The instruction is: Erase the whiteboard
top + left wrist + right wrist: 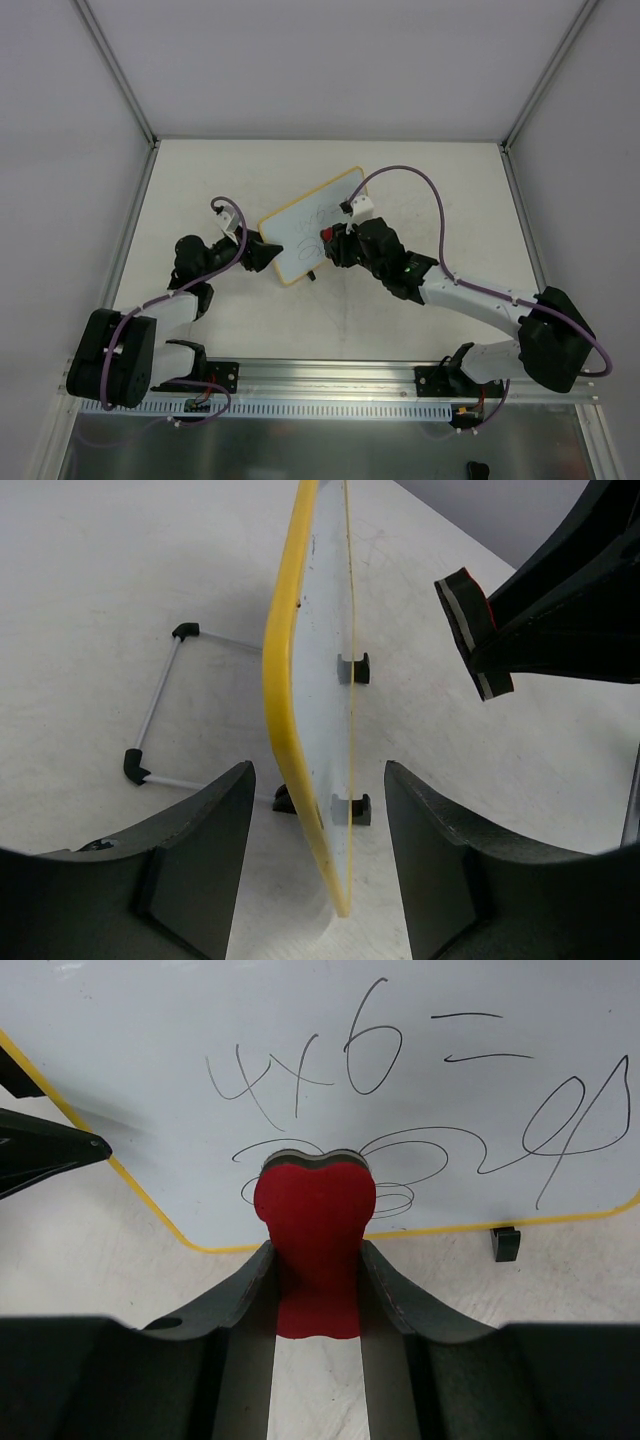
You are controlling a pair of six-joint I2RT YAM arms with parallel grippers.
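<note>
Top: left gripper (262, 255) is parked at the whiteboard (310, 228) corner, gap unreadable. Left wrist: jaws are spread wide, whiteboard edge between, untouched. Right wrist: eraser (315, 1210) is clamped by right gripper (315, 1260), in front of the scribbles (400, 1080); contact can't be told.

The whiteboard (305, 230) stands on the off-white table (220, 170).

top external: overhead, looking down
left wrist: close, edge-on to yellow-framed white board (322, 740)
right wrist: close, facing board front
shared: board
</note>
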